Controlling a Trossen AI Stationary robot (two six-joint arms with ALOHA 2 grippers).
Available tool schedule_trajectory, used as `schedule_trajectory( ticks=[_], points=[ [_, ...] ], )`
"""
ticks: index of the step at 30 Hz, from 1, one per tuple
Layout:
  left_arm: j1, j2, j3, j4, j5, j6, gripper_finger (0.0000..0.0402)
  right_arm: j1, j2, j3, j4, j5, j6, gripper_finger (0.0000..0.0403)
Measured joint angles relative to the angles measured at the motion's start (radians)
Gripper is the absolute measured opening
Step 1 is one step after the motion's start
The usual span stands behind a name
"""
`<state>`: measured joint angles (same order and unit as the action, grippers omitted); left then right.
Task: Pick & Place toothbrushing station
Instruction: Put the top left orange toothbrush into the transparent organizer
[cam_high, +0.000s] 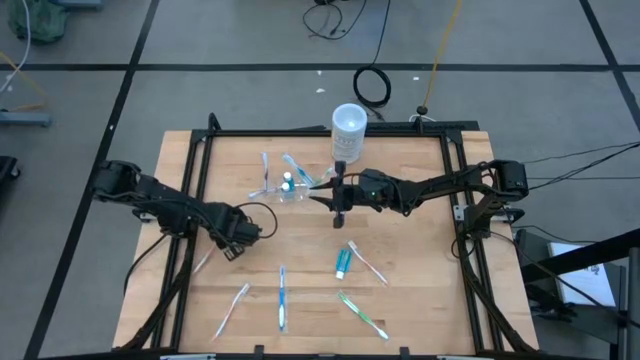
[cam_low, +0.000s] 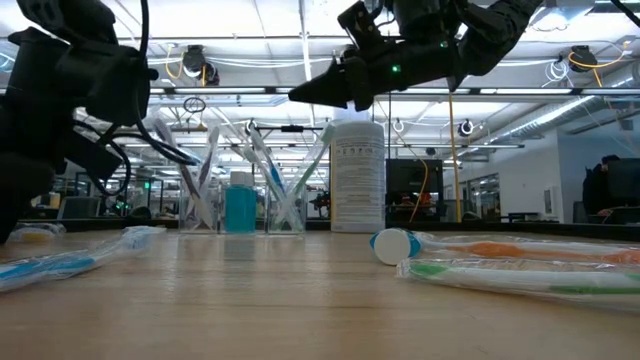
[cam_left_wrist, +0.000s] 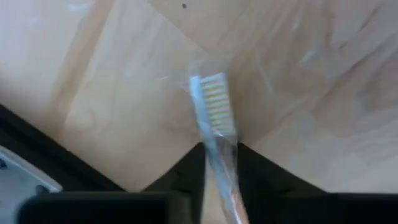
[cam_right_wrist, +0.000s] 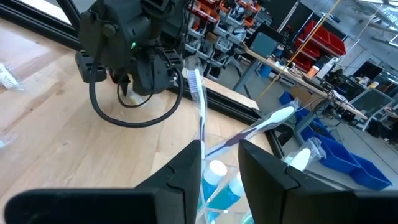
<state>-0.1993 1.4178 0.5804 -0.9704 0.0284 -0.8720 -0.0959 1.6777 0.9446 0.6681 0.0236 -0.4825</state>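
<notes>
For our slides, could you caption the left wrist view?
Left gripper holds a wrapped toothbrush above the wooden table.

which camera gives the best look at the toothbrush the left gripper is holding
The left wrist view: the toothbrush fills the frame, bristles plain, its wrapped handle running back between the left gripper's fingers. The high view shows only a thin pale handle by that gripper. The right wrist view shows only a pale bit of it, farther off. In the low view I can't pick it out.

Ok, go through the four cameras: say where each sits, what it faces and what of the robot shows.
High: overhead, straight down on the table; both arms.
Low: table height, facing the white cup; right gripper overhead.
Left wrist: looks down; left gripper holds a toothbrush.
Right wrist: own fingers above the clear station; left arm beyond.
High and low share the cup.
</notes>
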Motion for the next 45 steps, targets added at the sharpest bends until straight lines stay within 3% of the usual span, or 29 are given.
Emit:
schedule_trajectory(
  ticks=[5, 12, 16, 20, 27, 31, 39, 45],
  points=[
    [-0.008, 0.0, 0.01, 0.0, 0.012, -0.001, 0.0012, 0.0, 0.0, 0.0, -0.007, 0.0, 0.0, 0.01],
    [-0.077, 0.003, 0.132, -0.034, 0.018, 0.014, 0.001, 0.0, 0.0, 0.0, -0.007, 0.0, 0.0, 0.01],
    [-0.148, 0.003, 0.236, -0.041, -0.031, 0.024, 0.0011, 0.0, 0.0, 0.0, -0.007, 0.0, -0.001, 0.01],
    [-0.222, 0.003, 0.348, -0.043, -0.215, 0.06, 0.0013, 0.0, 0.0, 0.0, -0.007, 0.0, -0.001, 0.01],
    [-0.322, 0.003, 0.514, -0.04, -0.717, 0.126, 0.0016, 0.0, 0.0, 0.0, -0.007, 0.0, -0.001, 0.01],
    [-0.326, -0.002, 0.574, 0.009, -0.892, 0.246, 0.0011, 0.0, 0.0, 0.0, -0.007, 0.0, -0.001, 0.01],
    [-0.222, -0.157, 0.582, 0.079, -0.912, 0.483, 0.0017, 0.0, 0.0, 0.0, -0.007, 0.0, -0.009, 0.01],
    [-0.151, -0.335, 0.533, 0.38, -0.874, 0.736, 0.0005, 0.0, 0.0, 0.0, -0.006, 0.0, -0.055, 0.01]
  ],
)
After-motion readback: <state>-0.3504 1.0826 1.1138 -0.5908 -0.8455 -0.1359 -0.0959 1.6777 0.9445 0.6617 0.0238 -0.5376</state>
